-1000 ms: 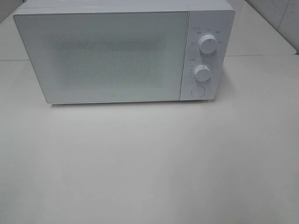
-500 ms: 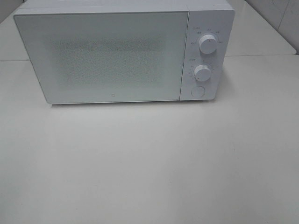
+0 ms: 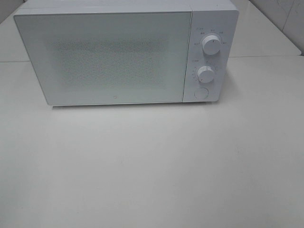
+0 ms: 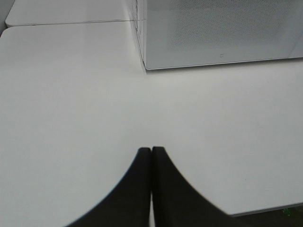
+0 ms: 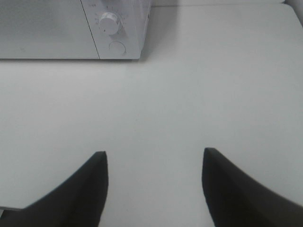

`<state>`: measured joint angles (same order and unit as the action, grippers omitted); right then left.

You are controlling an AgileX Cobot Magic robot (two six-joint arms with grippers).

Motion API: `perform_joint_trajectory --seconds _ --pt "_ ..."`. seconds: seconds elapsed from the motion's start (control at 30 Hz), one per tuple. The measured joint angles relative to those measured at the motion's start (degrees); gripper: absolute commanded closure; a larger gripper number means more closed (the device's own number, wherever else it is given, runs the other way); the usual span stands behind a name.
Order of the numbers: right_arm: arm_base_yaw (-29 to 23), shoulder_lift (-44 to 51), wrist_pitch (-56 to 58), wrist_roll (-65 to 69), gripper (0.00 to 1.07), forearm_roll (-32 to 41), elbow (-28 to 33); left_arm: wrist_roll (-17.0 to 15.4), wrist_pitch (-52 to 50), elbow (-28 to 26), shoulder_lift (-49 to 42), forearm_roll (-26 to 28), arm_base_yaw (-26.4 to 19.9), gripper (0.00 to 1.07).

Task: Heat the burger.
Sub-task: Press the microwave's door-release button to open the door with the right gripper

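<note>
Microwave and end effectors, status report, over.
Left end effector shut, empty. Right end effector open, empty. Burger not in view. Microwave door closed, both end effectors short of it.

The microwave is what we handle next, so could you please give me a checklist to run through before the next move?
1. The microwave door is open for loading: not ok, it is shut.
2. The burger is located: cannot tell; no view shows it, and the door's frosted window hides the inside.
3. The left pincer is ready to grasp: not ok, it is shut and empty.
4. The right pincer is ready to grasp: ok, it is open and empty.
5. Both pincers stand apart from the microwave, over the table: ok.
6. The upper knob and lower knob are set: cannot tell, the markings are too small.
</note>
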<state>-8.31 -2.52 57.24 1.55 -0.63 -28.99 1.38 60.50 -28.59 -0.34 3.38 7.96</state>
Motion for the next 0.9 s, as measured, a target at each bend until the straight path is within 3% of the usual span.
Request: perform_joint_trajectory --seconds 0.9 --pt "0.00 2.75 0.06 -0.11 0.51 0.00 0.00 0.00 0.00 0.00 0.00 0.00 0.00 1.06"
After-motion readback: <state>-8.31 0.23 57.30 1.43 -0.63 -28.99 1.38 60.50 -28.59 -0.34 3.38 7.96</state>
